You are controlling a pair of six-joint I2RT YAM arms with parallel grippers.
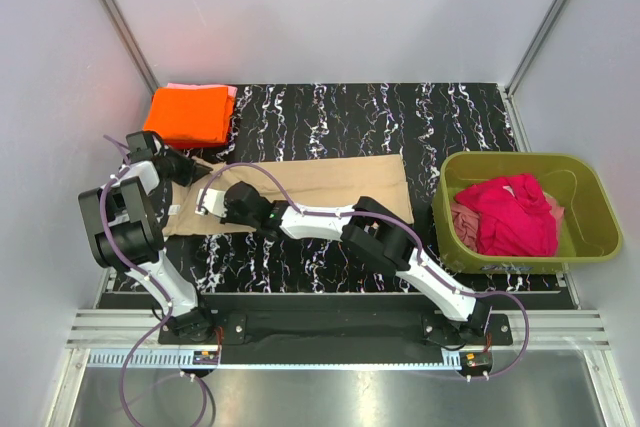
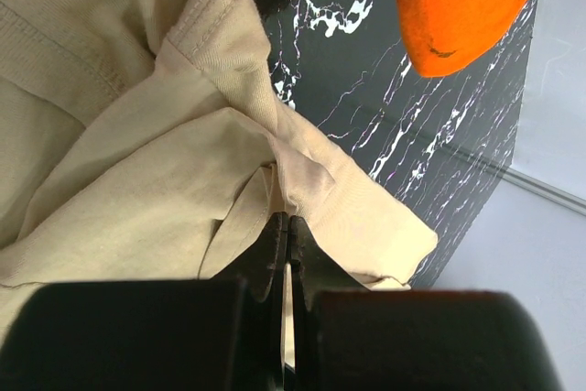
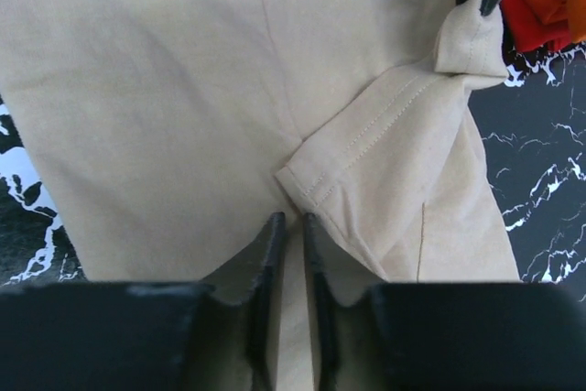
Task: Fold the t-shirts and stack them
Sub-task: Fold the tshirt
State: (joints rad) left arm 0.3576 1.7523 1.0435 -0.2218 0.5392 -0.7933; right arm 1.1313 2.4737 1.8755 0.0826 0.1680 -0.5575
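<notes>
A tan t-shirt (image 1: 330, 182) lies spread lengthwise across the middle of the black marbled table. My left gripper (image 1: 188, 170) is at the shirt's left end, shut on a bunched sleeve corner (image 2: 289, 219). Just in front of it, my right gripper (image 1: 208, 199) presses down on the same shirt beside a stitched sleeve hem (image 3: 366, 148); its jaws are almost together, with a thin strip of tan cloth between them (image 3: 291, 217). A folded orange t-shirt (image 1: 190, 115) sits at the back left on a pale pink one (image 1: 232, 93). A magenta t-shirt (image 1: 510, 212) is heaped in the tub.
The olive-green tub (image 1: 590, 187) stands at the right edge of the table, with a bit of pink cloth (image 1: 462, 217) under the magenta one. White walls and metal frame posts close in the back and sides. The two arms reach in low over the shirt's left end.
</notes>
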